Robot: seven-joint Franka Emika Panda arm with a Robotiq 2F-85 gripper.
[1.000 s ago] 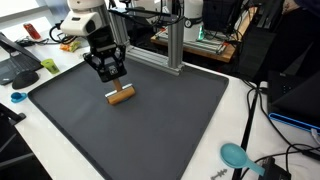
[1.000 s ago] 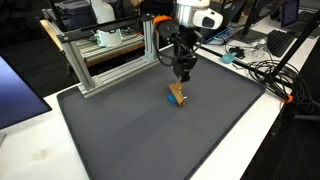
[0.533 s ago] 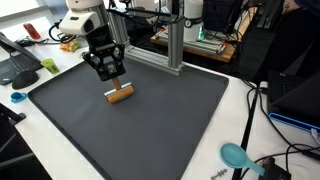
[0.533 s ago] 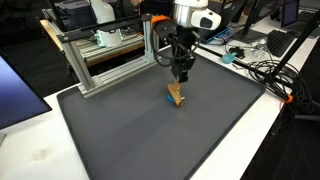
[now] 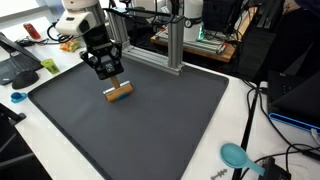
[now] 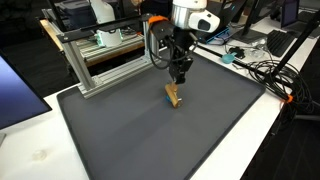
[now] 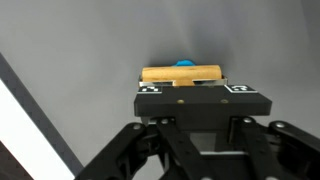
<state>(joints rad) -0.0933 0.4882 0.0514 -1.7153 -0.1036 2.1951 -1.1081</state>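
Note:
My gripper [image 5: 112,80] is shut on a short wooden piece [image 5: 119,93], which hangs from the fingertips just over the dark grey mat [image 5: 150,135]. In both exterior views the piece sits right under the black fingers, and from the other side the gripper [image 6: 178,82] carries the wooden piece [image 6: 174,96] tilted. In the wrist view the wooden piece [image 7: 180,76] lies crosswise beyond the black gripper body, with a small blue part [image 7: 184,64] showing behind it. The fingertips themselves are hidden there.
An aluminium frame [image 5: 175,40] stands at the back edge of the mat [image 6: 150,140], close behind the arm. A teal scoop [image 5: 236,155] and cables [image 5: 255,110] lie on the white table beside the mat. Clutter fills the desk behind.
The gripper has moved slightly along the mat, taking the wooden piece with it. Its grip has not changed.

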